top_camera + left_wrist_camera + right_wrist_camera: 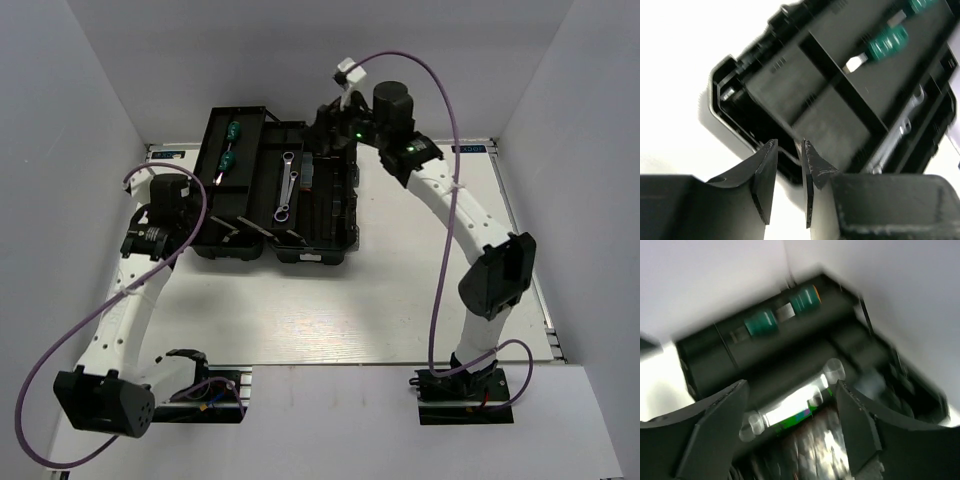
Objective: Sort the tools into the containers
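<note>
The black toolbox [335, 215] lies open at the back of the table. Two green-handled screwdrivers [231, 131] [228, 160] lie in its left tray. Two silver wrenches [288, 178] lie in the middle compartment. The thin grey slivers near the front compartments are the toolbox's metal hinge arms. My left gripper [789, 150] sits at the tray's near left corner [720, 85], its jaws a narrow gap apart with nothing seen between them. A screwdriver [886, 42] and a wrench [900, 134] show beyond it. My right gripper [790, 412] is wide open and empty above the wrenches [795, 404].
White walls close in on the left, back and right. The right arm [470, 225] arches over the table's right side. Purple cables [445, 95] loop above both arms. The right wrist view is blurred.
</note>
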`<state>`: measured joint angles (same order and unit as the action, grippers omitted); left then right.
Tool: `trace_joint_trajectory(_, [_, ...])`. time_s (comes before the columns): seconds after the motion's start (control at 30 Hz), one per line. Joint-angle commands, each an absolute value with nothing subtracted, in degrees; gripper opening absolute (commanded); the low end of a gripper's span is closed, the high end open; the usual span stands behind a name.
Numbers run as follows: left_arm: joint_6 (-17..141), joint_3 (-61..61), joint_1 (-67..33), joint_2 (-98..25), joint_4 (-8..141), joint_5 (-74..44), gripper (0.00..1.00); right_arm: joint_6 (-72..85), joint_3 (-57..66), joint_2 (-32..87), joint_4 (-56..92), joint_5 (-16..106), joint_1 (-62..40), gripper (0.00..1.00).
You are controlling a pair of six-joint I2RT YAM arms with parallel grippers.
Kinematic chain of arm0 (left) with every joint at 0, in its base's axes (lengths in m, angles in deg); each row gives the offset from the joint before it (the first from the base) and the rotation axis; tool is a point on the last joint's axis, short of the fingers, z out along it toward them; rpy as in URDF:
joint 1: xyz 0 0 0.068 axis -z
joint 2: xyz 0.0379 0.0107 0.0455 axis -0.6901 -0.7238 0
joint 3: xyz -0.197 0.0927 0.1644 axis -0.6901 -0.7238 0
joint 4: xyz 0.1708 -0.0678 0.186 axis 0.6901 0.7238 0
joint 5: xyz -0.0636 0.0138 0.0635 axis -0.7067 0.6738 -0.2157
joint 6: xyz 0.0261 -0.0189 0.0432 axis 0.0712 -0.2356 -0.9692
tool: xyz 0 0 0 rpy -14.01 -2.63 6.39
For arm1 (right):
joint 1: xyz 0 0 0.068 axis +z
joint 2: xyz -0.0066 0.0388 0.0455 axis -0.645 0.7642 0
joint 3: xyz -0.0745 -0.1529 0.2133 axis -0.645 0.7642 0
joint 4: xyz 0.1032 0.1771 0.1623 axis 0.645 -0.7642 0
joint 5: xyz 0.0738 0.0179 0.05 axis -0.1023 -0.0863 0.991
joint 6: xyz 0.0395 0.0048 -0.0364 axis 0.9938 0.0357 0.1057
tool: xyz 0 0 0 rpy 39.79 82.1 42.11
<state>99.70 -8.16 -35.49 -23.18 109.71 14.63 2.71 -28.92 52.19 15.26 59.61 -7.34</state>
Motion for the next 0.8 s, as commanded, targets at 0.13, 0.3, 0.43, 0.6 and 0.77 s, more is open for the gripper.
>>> trace_joint_trajectory(0.13, [101.5,-4.7,-46.3,-29.1,106.0,10.7,0.35,-6.1,-22.7,50.4,-10.8,63.2,-14.1,0.00])
trace_joint_trajectory(0.3, [101.5,-5.3,-53.3,-30.9,103.4,2.8,0.49,-8.8,-14.9,46.9,-12.8,66.5,-17.4,0.20])
trace_joint_trajectory(0.43, [100.9,-6.7,-59.8,-35.4,100.2,-7.4,0.68,-9.6,-12.2,46.4,-14.2,70.0,-19.3,0.47])
trace_joint_trajectory(0.6, [97.9,-8.6,-63.3,-44.3,92.7,-18.5,0.72,-9.6,-13.3,48.7,-17.1,71.9,-20.7,0.38])
trace_joint_trajectory(0.77, [92.4,-4.9,-64.6,-53.2,86.1,-27.1,0.72,-10.4,-15.8,51.1,-21.0,75.3,-22.3,0.36])
